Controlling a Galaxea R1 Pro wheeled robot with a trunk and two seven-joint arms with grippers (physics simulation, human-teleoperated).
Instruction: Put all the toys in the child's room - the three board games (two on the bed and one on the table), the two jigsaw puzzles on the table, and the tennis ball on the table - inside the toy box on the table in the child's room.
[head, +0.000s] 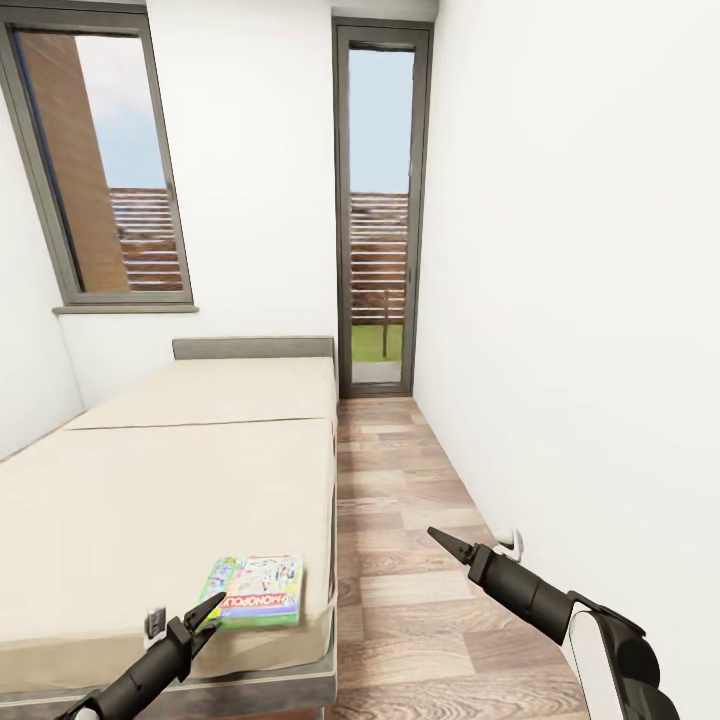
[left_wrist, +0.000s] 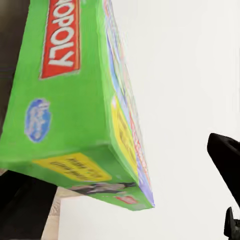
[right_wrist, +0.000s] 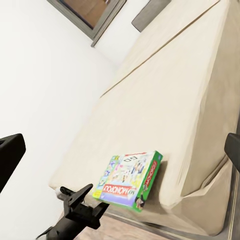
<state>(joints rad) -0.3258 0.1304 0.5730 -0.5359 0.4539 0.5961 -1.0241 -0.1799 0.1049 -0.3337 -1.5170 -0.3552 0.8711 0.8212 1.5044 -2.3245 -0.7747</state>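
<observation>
Flat glossy board game (head: 257, 590) on beige bed (head: 150, 480); left gripper (head: 208, 610) beside

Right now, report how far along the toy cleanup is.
Nothing visibly done: no toy box in sight. In hand: the left end effector sits at the near edge of the green Monopoly board game, which lies flat near the foot corner of the bed; whether it grips the box is unclear. The right end effector hangs over the floor, holding nothing. Left: carrying this game to the box.

Board game (head: 258, 590) on bed (head: 150, 480) front corner, near left pincer (head: 210, 608).
</observation>
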